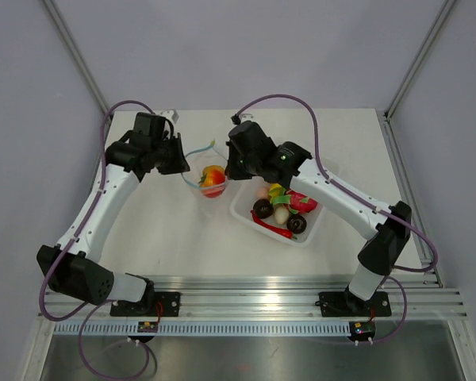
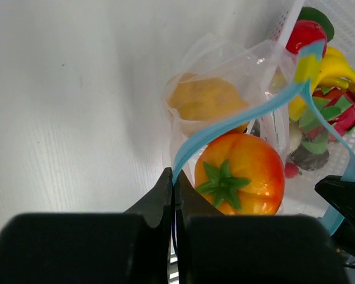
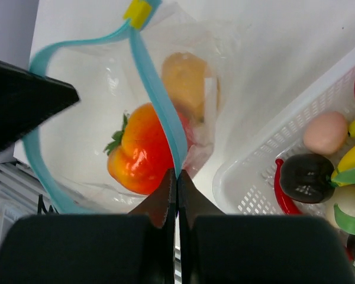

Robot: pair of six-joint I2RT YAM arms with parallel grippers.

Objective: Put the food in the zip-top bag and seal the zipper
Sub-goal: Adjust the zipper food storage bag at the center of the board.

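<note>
The surface point(image 1: 174, 238) carries everything, and your two arms meet over its far middle. The white tray point(image 1: 239, 213) sits just to the outer side of the right jaws, well apart from the left ones.

Between the two sets of jaws hangs the zip-top bag point(image 3: 77, 130), with its mouth spread wide. The left jaws are pinched fully together on one lip of the zipper point(image 2: 242, 117). The right jaws are clamped the same way on the opposite lip, so the blue strip bows out between them.

Below and between the tips, inside the bag, lie an orange tomato point(image 2: 248, 165) and a yellow piece point(image 2: 204, 97) beyond it. The rest of the food point(image 1: 282, 210) is in the tray. The yellow slider point(image 3: 137, 10) sits at the far end of the strip, away from both tips.

You look to be done loading, with the mouth held open. I'd say one arm must next let go and regrip the bag. The other arm would then have to keep the thin lip from folding shut.
</note>
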